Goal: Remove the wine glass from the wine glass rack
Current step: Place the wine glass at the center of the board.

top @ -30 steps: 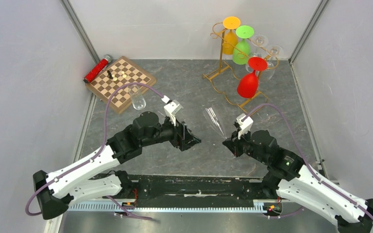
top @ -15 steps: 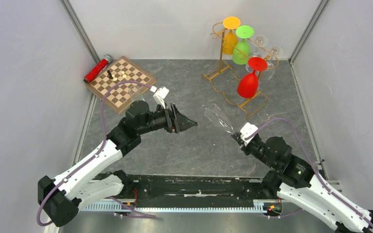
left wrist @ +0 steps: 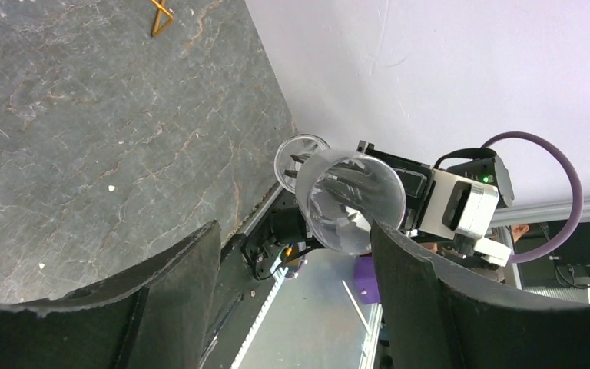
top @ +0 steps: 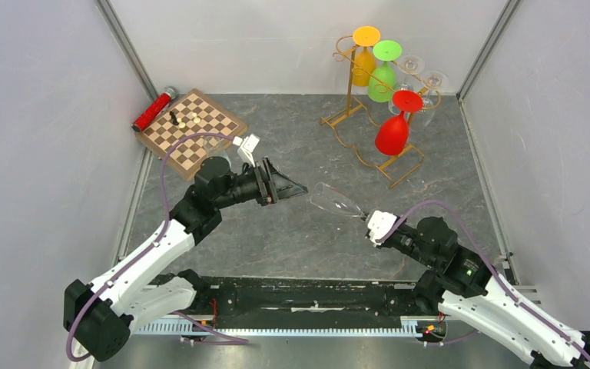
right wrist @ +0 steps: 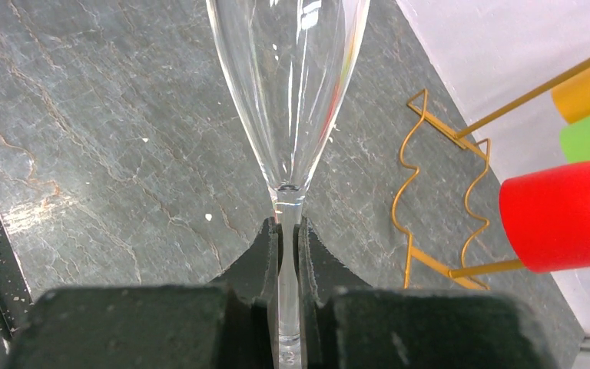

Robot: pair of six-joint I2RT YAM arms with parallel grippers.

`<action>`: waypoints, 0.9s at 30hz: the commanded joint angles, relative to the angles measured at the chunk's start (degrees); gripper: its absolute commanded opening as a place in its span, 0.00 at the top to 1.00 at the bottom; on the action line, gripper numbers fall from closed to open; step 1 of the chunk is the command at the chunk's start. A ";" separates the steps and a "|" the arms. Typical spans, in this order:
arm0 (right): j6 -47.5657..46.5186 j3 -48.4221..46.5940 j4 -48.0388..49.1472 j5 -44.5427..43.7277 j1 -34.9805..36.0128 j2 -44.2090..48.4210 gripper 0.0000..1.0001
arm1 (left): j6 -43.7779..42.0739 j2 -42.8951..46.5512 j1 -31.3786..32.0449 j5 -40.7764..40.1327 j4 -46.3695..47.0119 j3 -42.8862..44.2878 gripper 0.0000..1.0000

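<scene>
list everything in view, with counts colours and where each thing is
wine glass: one, clear, tilted over mid table, stem in the right gripper
wine glass rack: one, gold, far right of table
orange glass: one, hanging upside down on rack
green glass: one, hanging beside the orange one
red glass: one, hanging at the rack's near end
clear glasses: two, on rack, right of the green one
chessboard: one, brown and cream, far left
cylinder: one, red, beside chessboard
table: one, dark grey
left gripper: black, open, facing the glass bowl
right gripper: black, shut on the stem
</scene>
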State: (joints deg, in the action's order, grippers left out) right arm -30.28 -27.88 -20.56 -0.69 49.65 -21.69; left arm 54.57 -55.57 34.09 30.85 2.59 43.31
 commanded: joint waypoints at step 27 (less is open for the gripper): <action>-0.63 -4.03 11.58 5.53 0.44 -7.00 1.00 | 0.00 -1.64 -0.51 5.89 -3.94 -0.34 0.52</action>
State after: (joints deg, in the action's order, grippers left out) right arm -31.97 -28.95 -14.74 3.81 49.67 -28.56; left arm 54.61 -57.49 33.82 34.92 -0.19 42.98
